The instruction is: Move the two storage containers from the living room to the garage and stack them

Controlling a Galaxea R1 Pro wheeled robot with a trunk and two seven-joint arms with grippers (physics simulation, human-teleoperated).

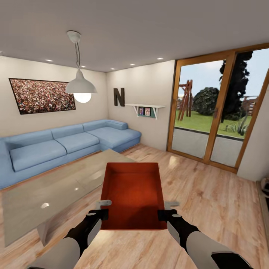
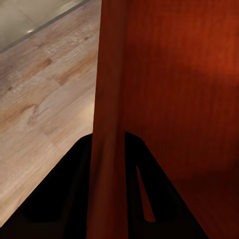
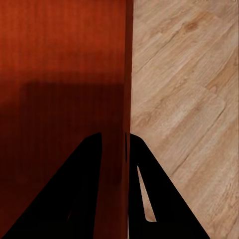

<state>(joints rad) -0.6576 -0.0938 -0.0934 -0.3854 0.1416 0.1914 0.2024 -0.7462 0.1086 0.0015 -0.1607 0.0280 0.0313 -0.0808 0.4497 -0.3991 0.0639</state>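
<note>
One orange-red open-top storage container (image 1: 133, 194) hangs in the air in front of me in the living room, above the light wood-plank flooring. My left gripper (image 1: 100, 213) is shut on its left wall near the close corner. My right gripper (image 1: 167, 214) is shut on its right wall. In the left wrist view the container wall (image 2: 107, 124) runs between the two dark fingers (image 2: 64, 194). The right wrist view has the thin wall (image 3: 127, 99) pinched between the fingers (image 3: 154, 194) the same way. The bin holds nothing.
A glass coffee table (image 1: 56, 186) stands close at my left front. A blue corner sofa (image 1: 63, 144) lines the left wall. Wood-framed glass doors (image 1: 220, 112) fill the right wall. Plank flooring (image 1: 209, 201) stretches ahead and right.
</note>
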